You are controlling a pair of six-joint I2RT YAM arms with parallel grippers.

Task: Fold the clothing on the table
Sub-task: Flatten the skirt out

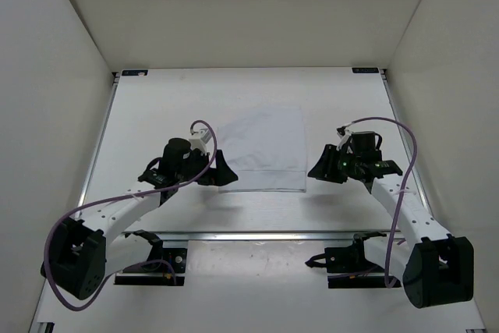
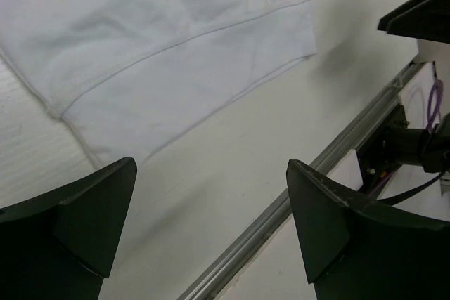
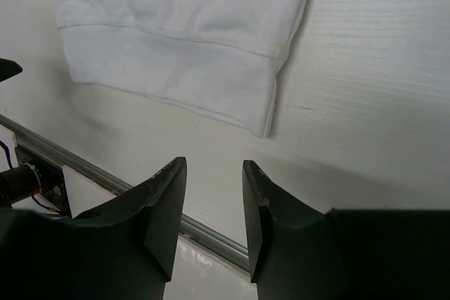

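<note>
The clothing (image 1: 263,150) lies flat in the middle of the table (image 1: 249,91), a white rectangle with a stitched hem along its near edge. My left gripper (image 1: 217,170) hovers just off its near left corner, jaws wide open and empty; the left wrist view shows the hem (image 2: 176,40) ahead of the fingers. Off the near right corner my right gripper (image 1: 319,168) stands open more narrowly, nothing between its fingers. The clothing's corner (image 3: 264,128) lies a little ahead of them in the right wrist view.
A metal rail (image 1: 257,234) runs across the table's near edge, behind both grippers. White enclosure walls (image 1: 47,76) close in the left, right and back sides. Black marks (image 1: 134,72) sit at the far corners.
</note>
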